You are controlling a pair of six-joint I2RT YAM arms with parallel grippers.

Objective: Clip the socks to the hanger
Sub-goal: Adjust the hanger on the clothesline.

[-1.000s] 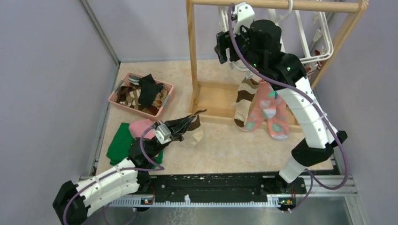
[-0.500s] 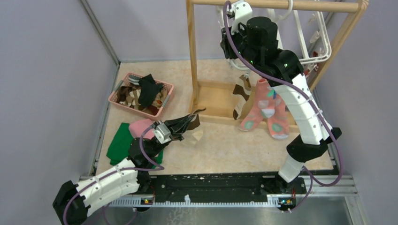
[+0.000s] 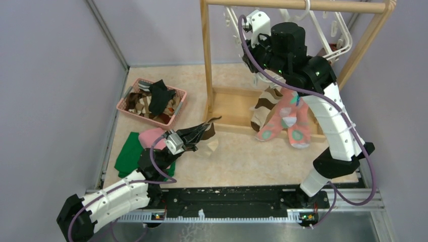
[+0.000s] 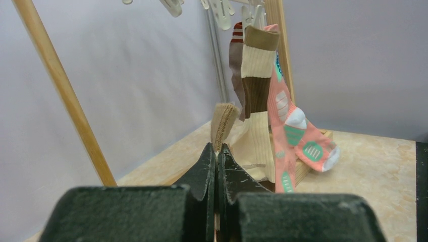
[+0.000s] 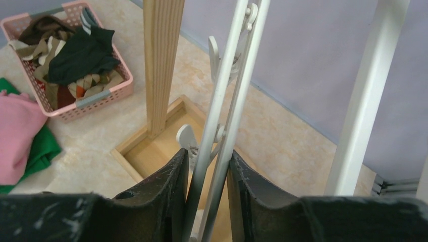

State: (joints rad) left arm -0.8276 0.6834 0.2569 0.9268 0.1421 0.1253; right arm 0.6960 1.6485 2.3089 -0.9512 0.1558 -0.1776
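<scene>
My left gripper (image 3: 203,133) (image 4: 218,151) is shut on the tan cuff of a brown-cream sock (image 4: 223,120) (image 3: 211,145), held well above the floor. High up, my right gripper (image 3: 254,64) (image 5: 208,161) is shut on two thin bars of the white hanger (image 5: 228,101) (image 3: 339,41), which hangs tilted from the wooden stand's top rail. A brown-cream striped sock (image 3: 262,107) (image 4: 256,96), two salmon pink socks (image 3: 288,120) (image 4: 295,138) and a grey-brown sock with a red-white cuff (image 4: 235,50) hang from it. Free clips (image 4: 221,9) dangle above them.
The wooden frame stand (image 3: 206,60) (image 5: 161,60) has a box-like base (image 3: 229,108). A pink basket (image 3: 151,101) (image 5: 75,63) of several socks sits at the back left. A pink cloth (image 3: 152,137) (image 5: 15,128) lies on a green cloth (image 3: 130,154) (image 5: 43,151). Walls close in on both sides.
My right gripper has closed on the hanger's bars and pulled them, so the hanger has tilted and the hanging socks have swung. The left arm and its sock have not moved.
</scene>
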